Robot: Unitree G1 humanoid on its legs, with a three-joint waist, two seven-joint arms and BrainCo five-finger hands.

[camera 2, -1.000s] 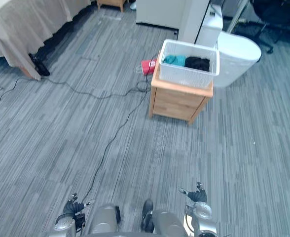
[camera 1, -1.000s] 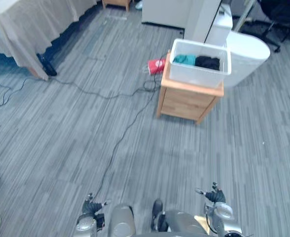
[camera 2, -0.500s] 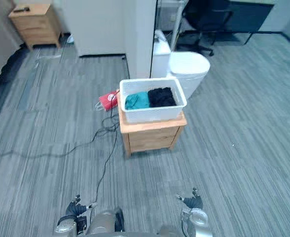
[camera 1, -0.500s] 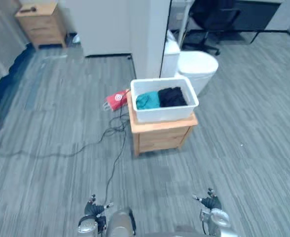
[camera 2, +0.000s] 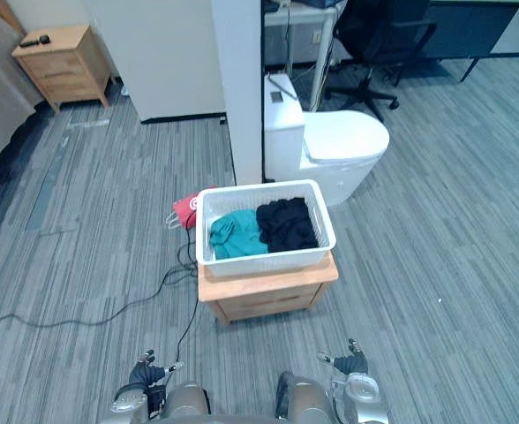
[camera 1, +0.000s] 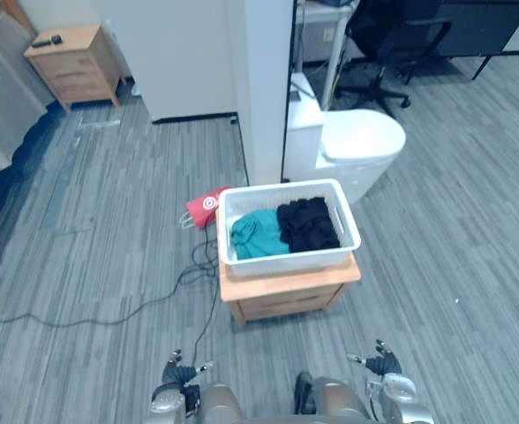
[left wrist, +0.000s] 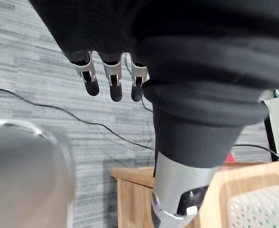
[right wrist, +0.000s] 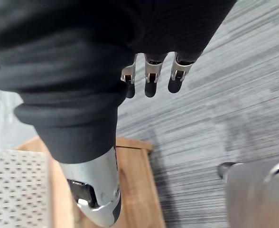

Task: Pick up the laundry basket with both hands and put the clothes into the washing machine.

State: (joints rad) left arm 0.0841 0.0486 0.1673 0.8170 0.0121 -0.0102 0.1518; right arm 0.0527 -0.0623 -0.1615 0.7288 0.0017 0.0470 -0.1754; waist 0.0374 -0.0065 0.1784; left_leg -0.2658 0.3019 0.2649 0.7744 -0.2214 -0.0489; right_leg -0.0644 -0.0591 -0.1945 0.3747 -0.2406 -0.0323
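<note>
A white laundry basket point(camera 1: 288, 260) stands on a low wooden cabinet point(camera 1: 286, 291) ahead of me. A teal garment point(camera 1: 255, 237) and a black garment point(camera 1: 309, 223) lie inside it. Behind it, a white rounded appliance point(camera 1: 357, 146) stands by a white pillar point(camera 1: 264, 88). My left hand point(camera 1: 182, 375) and right hand point(camera 1: 383, 365) hang low at the near edge, well short of the cabinet. Both are open and hold nothing; the left fingers point(left wrist: 111, 80) and right fingers point(right wrist: 151, 78) are straight. A basket corner point(left wrist: 258, 211) and the cabinet point(right wrist: 139, 190) show past the hands.
A red bag point(camera 1: 205, 205) lies on the floor left of the basket, with a black cable point(camera 1: 109, 314) running from it across the grey carpet. A wooden nightstand point(camera 1: 70, 62) stands far left, and a black office chair point(camera 1: 387, 44) at the back right.
The camera has swung round and moved in, so the basket and cabinet now sit centred and closer. Both hands stay low and open.
</note>
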